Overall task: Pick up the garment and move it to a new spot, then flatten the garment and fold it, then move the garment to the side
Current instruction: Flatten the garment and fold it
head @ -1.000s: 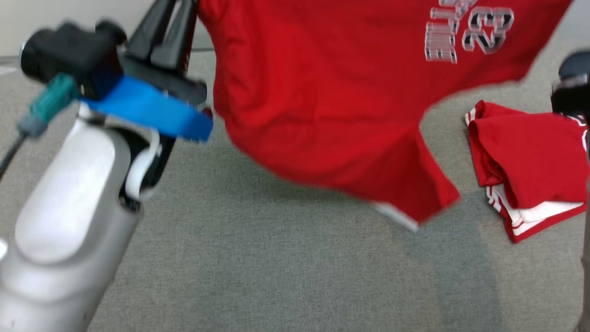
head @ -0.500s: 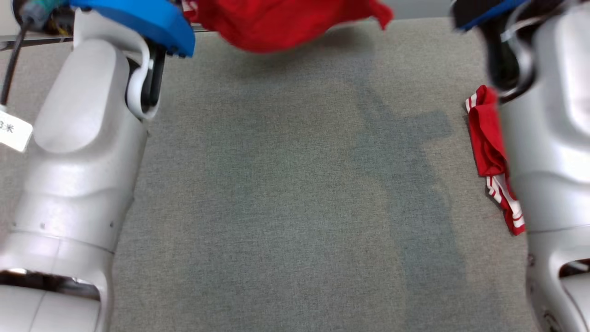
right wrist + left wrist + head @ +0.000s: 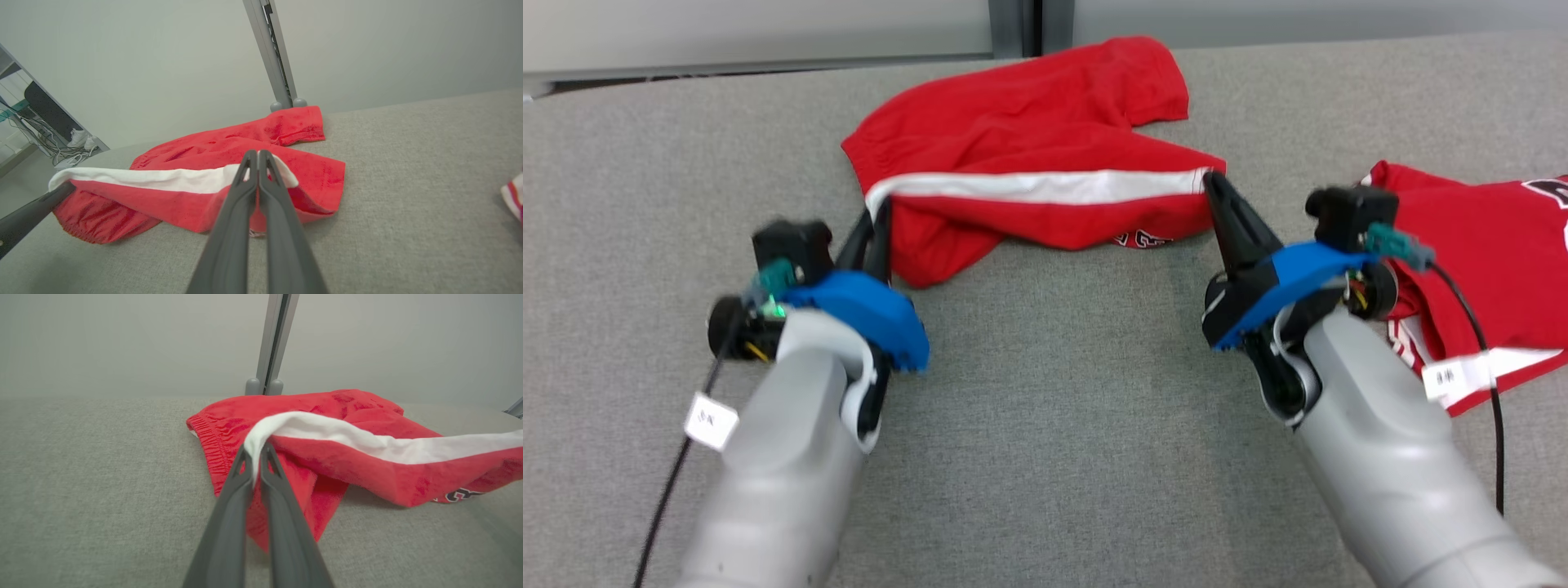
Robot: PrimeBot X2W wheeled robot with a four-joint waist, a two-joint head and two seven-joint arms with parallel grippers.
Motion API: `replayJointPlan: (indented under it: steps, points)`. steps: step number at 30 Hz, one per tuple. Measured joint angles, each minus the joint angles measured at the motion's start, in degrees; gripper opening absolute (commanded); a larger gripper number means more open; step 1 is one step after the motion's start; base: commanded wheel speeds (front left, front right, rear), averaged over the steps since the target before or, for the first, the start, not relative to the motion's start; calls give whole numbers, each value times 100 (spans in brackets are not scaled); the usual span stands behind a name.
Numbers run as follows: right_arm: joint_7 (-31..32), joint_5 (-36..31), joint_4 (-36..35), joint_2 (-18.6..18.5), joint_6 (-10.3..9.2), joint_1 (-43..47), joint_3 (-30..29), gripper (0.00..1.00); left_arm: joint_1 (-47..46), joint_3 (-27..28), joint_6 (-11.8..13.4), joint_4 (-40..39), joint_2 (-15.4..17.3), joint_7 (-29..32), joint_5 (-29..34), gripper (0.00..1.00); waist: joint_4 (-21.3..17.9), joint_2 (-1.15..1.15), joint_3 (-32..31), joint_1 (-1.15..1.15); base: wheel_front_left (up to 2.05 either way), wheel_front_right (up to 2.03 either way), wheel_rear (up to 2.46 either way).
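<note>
The left end effector (image 3: 877, 214) was clamped on one end of the white side stripe (image 3: 1045, 186) of the red shorts (image 3: 1029, 122), and the right end effector (image 3: 1215, 181) pinched the other end. The shorts lay bunched at the far middle of the grey counter (image 3: 1054, 425). Pulling apart too hard could slip either thin pinch, and dragging could roll fabric under. A second red garment (image 3: 1494, 245) lay close to the right end effector and might snag. A grey post (image 3: 1015, 24) stood behind.

Soft matt red cloth garment (image 3: 1029, 139) on coarse grey woven fabric surface (image 3: 1054, 449)
</note>
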Motion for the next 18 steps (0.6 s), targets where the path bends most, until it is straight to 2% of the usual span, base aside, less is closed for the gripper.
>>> replayJointPlan:
  steps: [8,18]
  points:
    - [-15,104,-1677,-272,0,1636,-177,0,1553,-13,-65,-1346,83,-1,557,0,-19,-1,-457,-1,0,0,0]
    - [81,-313,-3951,-461,0,4135,-935,0,3350,19,-94,-3143,409,-1,848,0,-8,-3,-1095,-3,0,0,0]
